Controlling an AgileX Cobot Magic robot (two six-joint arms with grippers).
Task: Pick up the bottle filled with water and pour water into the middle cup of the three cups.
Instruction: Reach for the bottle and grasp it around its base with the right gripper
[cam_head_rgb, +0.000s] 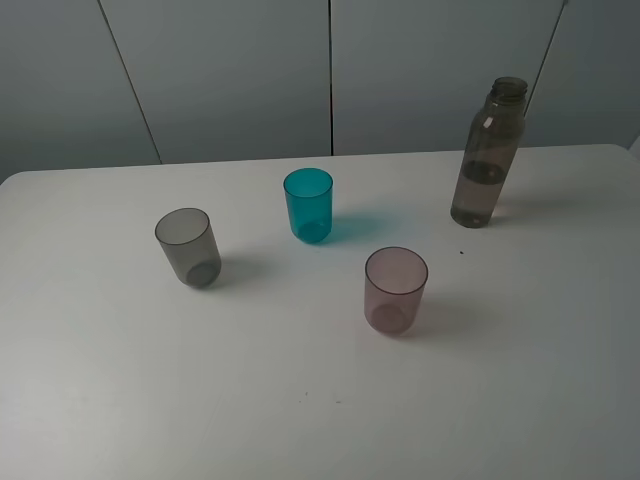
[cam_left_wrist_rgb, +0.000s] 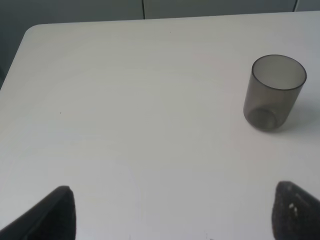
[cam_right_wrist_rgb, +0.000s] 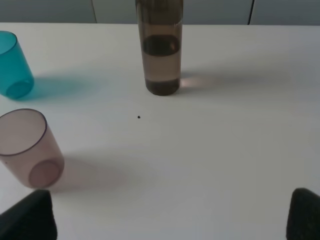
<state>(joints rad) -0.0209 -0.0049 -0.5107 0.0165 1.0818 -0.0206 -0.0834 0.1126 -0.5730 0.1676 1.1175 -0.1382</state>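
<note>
Right pincer (cam_right_wrist_rgb: 166, 215), spread wide and empty, faces the bottle (cam_right_wrist_rgb: 161, 50) standing well apart.

One grey cup (cam_head_rgb: 187, 246), one teal cup (cam_head_rgb: 308, 204), one mauve cup (cam_head_rgb: 395, 290), one bottle (cam_head_rgb: 487, 155)

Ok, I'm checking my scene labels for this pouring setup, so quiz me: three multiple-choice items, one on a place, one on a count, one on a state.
1. In the high view the bottle stands: A) left of all cups; B) right of all cups; C) between two cups.
2. Cups on the table: A) two; B) three; C) four.
3. The bottle is: A) lying down; B) upright and capped; C) upright, mouth open.
Answers: 1 B, it stands right of the pinkish cup, the rightmost. 2 B, grey cup, teal cup and pinkish cup. 3 C, its threaded mouth carries no cap.
</note>
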